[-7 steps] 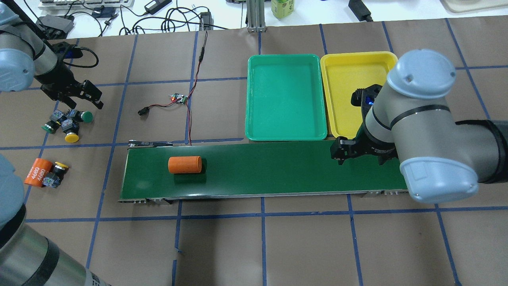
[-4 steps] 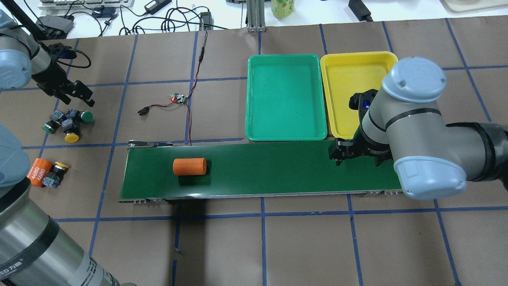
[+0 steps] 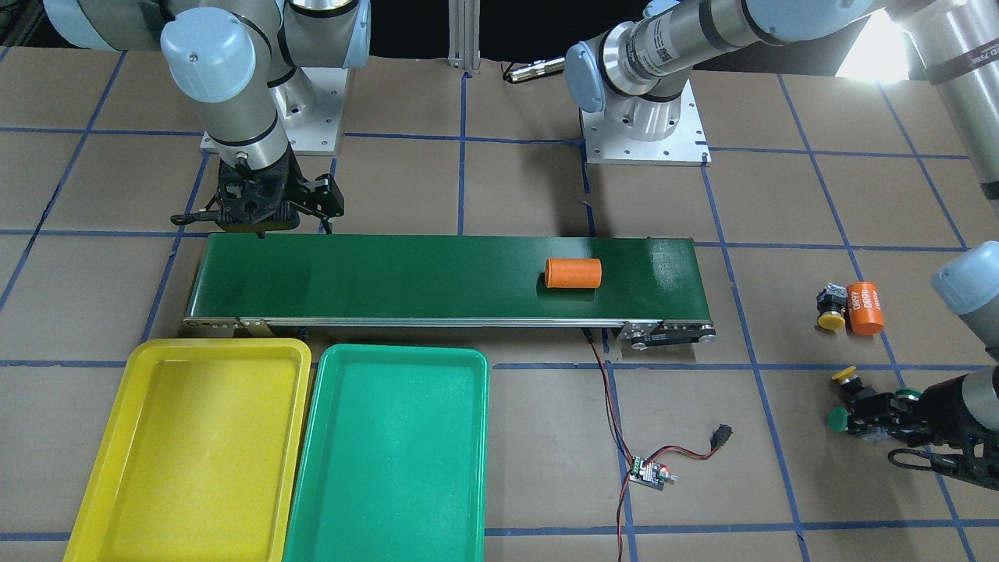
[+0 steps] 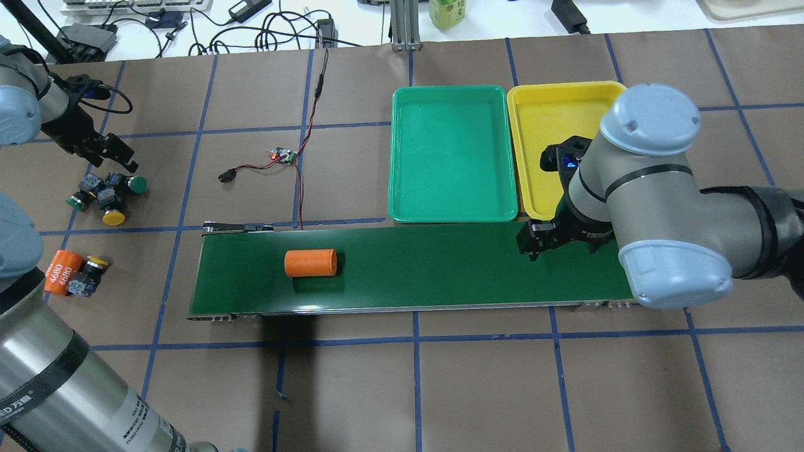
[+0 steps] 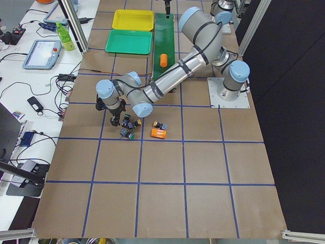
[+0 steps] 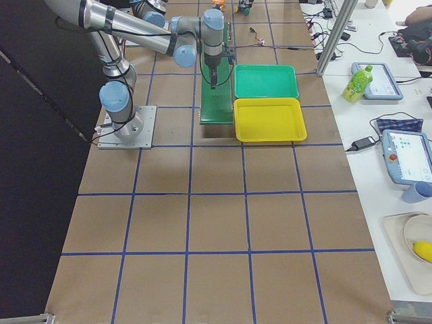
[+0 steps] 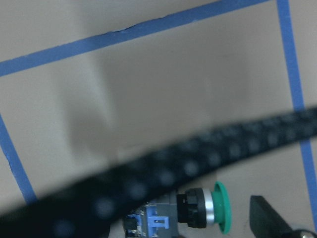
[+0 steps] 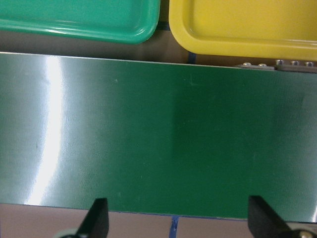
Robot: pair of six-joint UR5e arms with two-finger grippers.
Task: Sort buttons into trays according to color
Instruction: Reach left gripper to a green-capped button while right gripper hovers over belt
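**A:** Buttons (image 4: 103, 196), where are they lying?

**B:** Three are sitting bunched on the tabletop (image 4: 377, 389) at the overhead view's left edge: two green-capped buttons (image 4: 135, 184) (image 4: 74, 201) and one yellow-capped button (image 4: 114, 218). A second yellow-capped button (image 4: 95, 260) is lying lower down, against an orange cylinder (image 4: 61, 274).

**A:** Claws?

**B:** The left claw (image 4: 112, 158) is hovering just up-frame of that bunch, jaws spread wide, gripping nothing. The right claw (image 8: 178, 220) is hanging equally wide over the conveyor belt (image 4: 440, 263), right of centre, near the green tray (image 4: 452, 154) and yellow tray (image 4: 549, 110). Another orange cylinder (image 4: 310, 262) is lying on the belt's left part.
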